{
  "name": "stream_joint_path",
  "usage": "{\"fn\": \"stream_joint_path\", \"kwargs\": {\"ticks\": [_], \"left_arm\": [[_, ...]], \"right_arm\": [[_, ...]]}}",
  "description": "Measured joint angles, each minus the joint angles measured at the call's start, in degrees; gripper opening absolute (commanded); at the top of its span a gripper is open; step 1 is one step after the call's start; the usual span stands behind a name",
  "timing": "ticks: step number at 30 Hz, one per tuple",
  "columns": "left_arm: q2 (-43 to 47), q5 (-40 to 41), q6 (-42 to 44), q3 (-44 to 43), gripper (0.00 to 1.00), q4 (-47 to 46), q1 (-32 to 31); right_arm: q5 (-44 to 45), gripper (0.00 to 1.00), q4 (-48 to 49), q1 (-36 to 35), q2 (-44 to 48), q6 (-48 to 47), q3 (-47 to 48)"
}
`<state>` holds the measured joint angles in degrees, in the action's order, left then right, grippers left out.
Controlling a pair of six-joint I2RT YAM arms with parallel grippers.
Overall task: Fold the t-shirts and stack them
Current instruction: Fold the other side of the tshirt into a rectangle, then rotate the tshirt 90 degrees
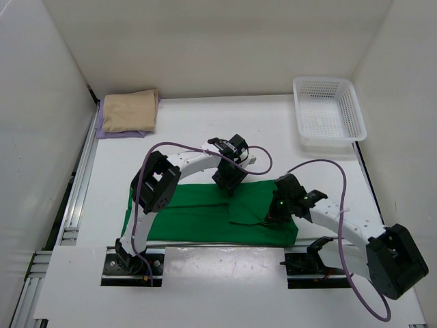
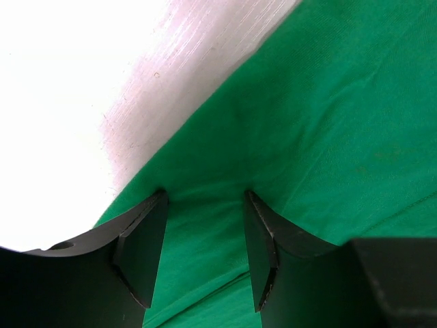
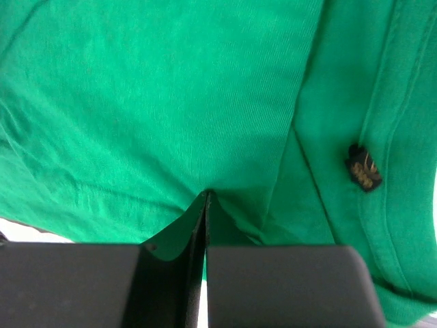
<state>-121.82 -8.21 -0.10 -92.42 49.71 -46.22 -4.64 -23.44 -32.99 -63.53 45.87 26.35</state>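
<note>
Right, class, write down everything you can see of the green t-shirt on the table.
The green t-shirt is bright green, thin knit cloth. It lies mostly flat across the near part of the white table, with its right part folded over on itself. A small dark label sits beside a stitched hem. The left tool stands open at the shirt's far edge. The right tool is shut and seems to pinch a fold of the cloth.
</note>
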Motion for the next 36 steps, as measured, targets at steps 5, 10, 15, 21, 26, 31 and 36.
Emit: {"fn": "stream_joint_path", "kwargs": {"ticks": [5, 10, 15, 21, 26, 31, 36], "left_arm": [[0.00, 0.02, -0.15, 0.00, 0.61, -0.02, -0.04], [0.00, 0.02, -0.17, -0.02, 0.61, 0.00, -0.04], [0.00, 0.02, -0.13, -0.76, 0.65, 1.25, -0.02], [3.39, 0.07, -0.07, -3.91, 0.80, 5.38, 0.63], [19.82, 4.72, 0.02, 3.41, 0.78, 4.79, 6.08], [35.01, 17.84, 0.11, 25.31, 0.78, -0.09, 20.70], [32.79, 26.95, 0.13, 41.40, 0.76, -2.14, 36.79]], "right_arm": [[4.07, 0.00, -4.15, -5.75, 7.72, 0.13, -1.36], [5.90, 0.00, -6.60, -8.28, 13.66, 2.01, -5.62], [7.58, 0.00, -8.28, -8.81, 13.84, 4.11, -5.05], [14.91, 0.00, -19.71, -7.50, 10.01, 2.95, 8.09], [18.21, 0.00, -20.59, -1.99, -6.29, 0.22, 23.82], [19.98, 0.00, -20.83, 0.26, -24.20, -1.40, 28.22], [18.99, 0.00, -23.98, 2.10, -35.89, -3.30, 33.70]]}}
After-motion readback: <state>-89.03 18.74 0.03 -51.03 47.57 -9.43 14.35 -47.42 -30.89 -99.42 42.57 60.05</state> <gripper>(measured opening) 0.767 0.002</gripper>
